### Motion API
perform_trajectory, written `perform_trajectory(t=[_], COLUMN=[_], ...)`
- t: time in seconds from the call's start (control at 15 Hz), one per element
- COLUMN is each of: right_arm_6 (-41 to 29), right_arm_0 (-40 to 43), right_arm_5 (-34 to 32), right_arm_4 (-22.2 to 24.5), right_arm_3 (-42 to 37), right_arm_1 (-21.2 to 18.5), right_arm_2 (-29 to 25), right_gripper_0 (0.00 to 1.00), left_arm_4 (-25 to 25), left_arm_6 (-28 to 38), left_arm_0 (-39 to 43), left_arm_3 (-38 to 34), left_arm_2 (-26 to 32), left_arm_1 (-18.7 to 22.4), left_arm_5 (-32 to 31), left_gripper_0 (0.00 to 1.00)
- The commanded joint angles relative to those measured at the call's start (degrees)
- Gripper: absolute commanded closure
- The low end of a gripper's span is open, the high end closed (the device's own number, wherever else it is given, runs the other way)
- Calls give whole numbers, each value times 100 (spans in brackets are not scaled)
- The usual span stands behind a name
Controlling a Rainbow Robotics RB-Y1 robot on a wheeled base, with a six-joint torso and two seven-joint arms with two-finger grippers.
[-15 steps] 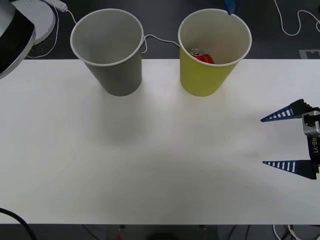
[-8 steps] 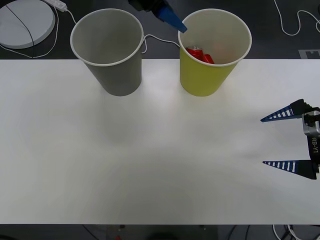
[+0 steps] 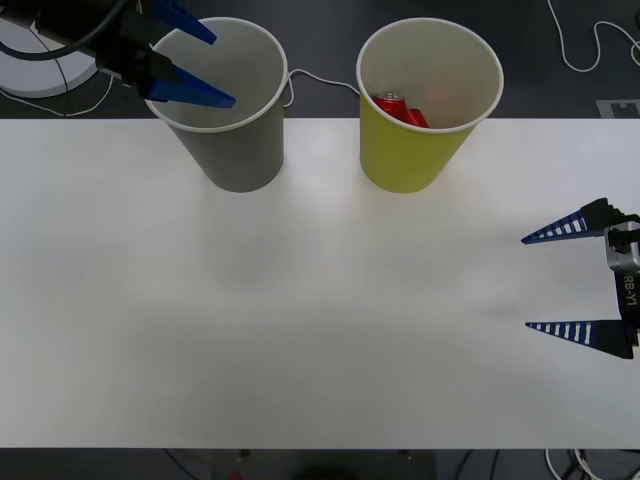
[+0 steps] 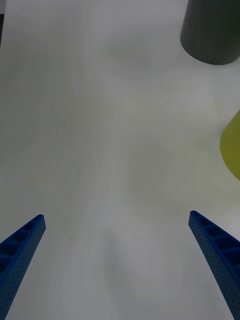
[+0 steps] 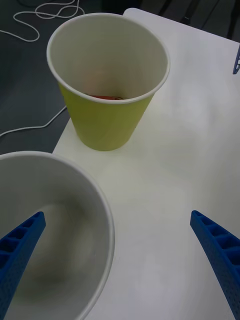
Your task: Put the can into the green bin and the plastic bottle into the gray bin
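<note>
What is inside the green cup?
The red can lies tilted inside the green bin, against its wall. The wall hides the can's lower part and the bin's floor.

Gray bin (image 3: 225,100) left of green bin (image 3: 425,110) on the table (image 3: 300,320); can (image 3: 400,109) inside the latter.

- A white table (image 3: 300,330) filled most of the front view.
- Behind it lay a dark floor (image 3: 560,95) with white cables (image 3: 585,45) and a white disc (image 3: 40,45).
</note>
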Motion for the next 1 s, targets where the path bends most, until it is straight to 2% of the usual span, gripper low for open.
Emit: perform_trajectory(t=[0.07,0.53,0.8,1.0], right_arm_6=[0,0,0,0], right_arm_0=[0,0,0,0], right_arm_5=[0,0,0,0], right_arm_4=[0,0,0,0], right_arm_3=[0,0,0,0], right_arm_1=[0,0,0,0], right_arm_2=[0,0,0,0], right_gripper_0=[0,0,0,0], left_arm_4=[104,543,815,982], left_arm_6=[-826,-2426,-3041,-3260], left_arm_0=[653,1831,2393,3026], left_arm_3=[-15,-24,-112,-648], left_arm_2=[642,1275,1433,1495], left_arm_1=[117,495,618,644], left_arm_5=[0,0,0,0], left_gripper_0=[0,0,0,0])
